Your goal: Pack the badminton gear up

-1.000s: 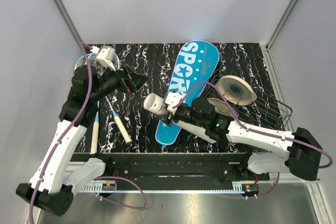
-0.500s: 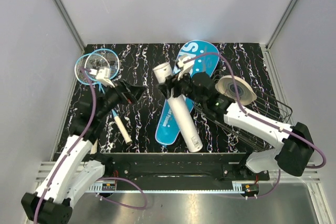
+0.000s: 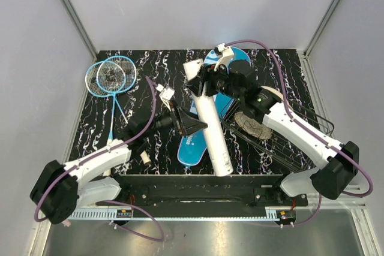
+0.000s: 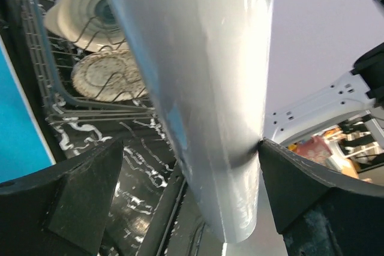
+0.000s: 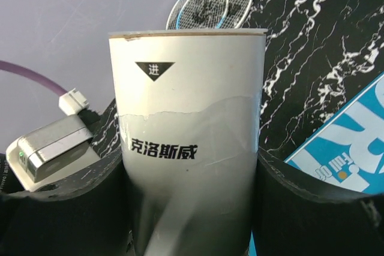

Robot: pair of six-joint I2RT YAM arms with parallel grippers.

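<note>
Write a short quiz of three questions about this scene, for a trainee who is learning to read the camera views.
1. True or false: the two rackets lie inside the wire basket.
2. Which gripper clamps the white tube? A) left B) right C) neither
3. Fill in: seen from the top, the tube crosses the blue ___.
Key: 1 false, they lie on the table, far left. 2 B, the right gripper. 3 cover.
</note>
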